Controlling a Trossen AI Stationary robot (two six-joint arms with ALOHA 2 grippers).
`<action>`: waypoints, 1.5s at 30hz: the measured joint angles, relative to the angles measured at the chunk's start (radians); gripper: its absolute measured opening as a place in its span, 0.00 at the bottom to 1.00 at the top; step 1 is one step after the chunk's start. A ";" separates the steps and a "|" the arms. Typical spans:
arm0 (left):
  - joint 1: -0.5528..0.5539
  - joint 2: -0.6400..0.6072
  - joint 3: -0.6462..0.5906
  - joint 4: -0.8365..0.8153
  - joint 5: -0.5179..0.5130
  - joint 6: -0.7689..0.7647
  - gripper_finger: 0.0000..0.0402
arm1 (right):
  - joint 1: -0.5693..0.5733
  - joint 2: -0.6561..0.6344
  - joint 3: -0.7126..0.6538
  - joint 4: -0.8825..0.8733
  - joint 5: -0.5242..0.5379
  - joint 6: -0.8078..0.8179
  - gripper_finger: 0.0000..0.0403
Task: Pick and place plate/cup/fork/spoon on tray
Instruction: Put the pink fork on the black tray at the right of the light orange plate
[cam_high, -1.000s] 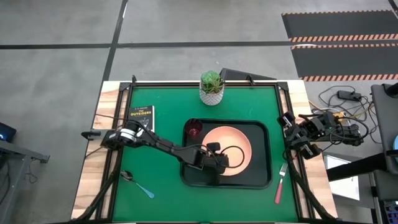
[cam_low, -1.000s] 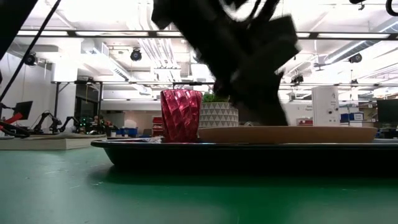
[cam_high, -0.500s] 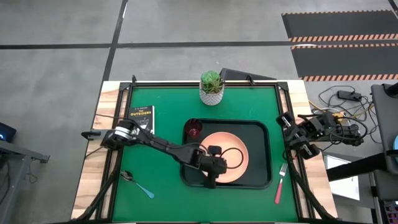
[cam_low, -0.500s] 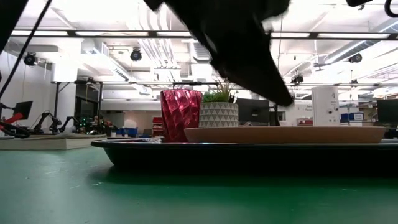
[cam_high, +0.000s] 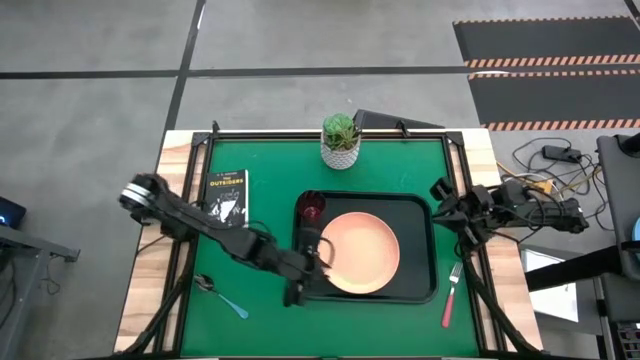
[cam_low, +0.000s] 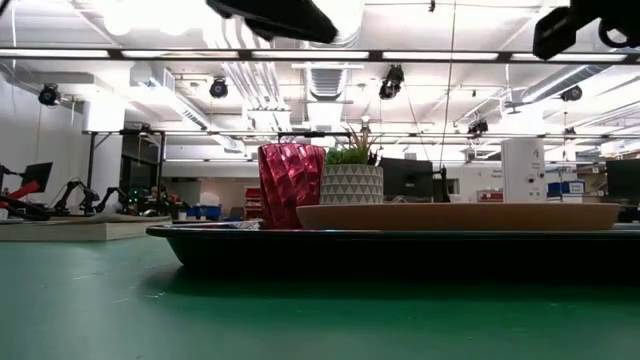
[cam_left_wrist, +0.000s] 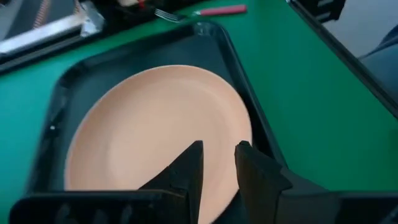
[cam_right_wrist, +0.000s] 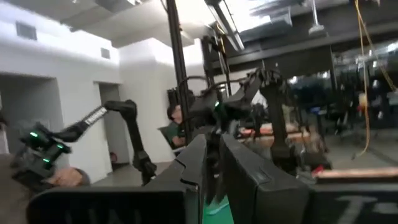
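Note:
The peach-pink plate (cam_high: 362, 252) (cam_left_wrist: 155, 130) lies flat in the black tray (cam_high: 425, 215) (cam_left_wrist: 264, 140). The dark red cup (cam_high: 312, 210) (cam_low: 291, 186) stands upright in the tray's far left corner. The fork (cam_high: 450, 295) (cam_left_wrist: 211, 11) lies on the green mat, right of the tray. The spoon (cam_high: 222, 296) lies on the mat near the left front. My left gripper (cam_high: 294, 296) (cam_left_wrist: 219, 149) hovers over the tray's near left corner, open, with nothing between its fingers. My right gripper (cam_high: 440, 200) (cam_right_wrist: 213, 143) waits at the table's right, raised, its fingers close together.
A white pot with a green plant (cam_high: 340, 140) stands at the far middle. A small black book (cam_high: 226, 195) lies at the far left. Bare green mat lies left of the tray and along the near edge. Cables (cam_high: 545, 165) trail off the table's right side.
My left gripper has drawn back from over the plate toward the table's near left and has risen, almost leaving the low view. The plate has shifted a little toward the near edge inside the tray and lies flat. My right gripper has turned, reaching toward the tray's far right corner.

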 joint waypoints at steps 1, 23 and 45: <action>0.000 -0.035 -0.030 0.011 -0.002 0.001 0.18 | 0.000 0.008 0.000 0.001 0.004 0.016 0.09; 0.011 -0.509 -0.299 0.179 -0.161 0.253 0.19 | 0.222 0.430 0.128 -0.057 0.228 0.529 0.09; 0.009 -0.496 -0.350 0.175 -0.160 0.199 0.19 | 0.741 1.097 0.668 -1.250 -0.007 1.567 0.02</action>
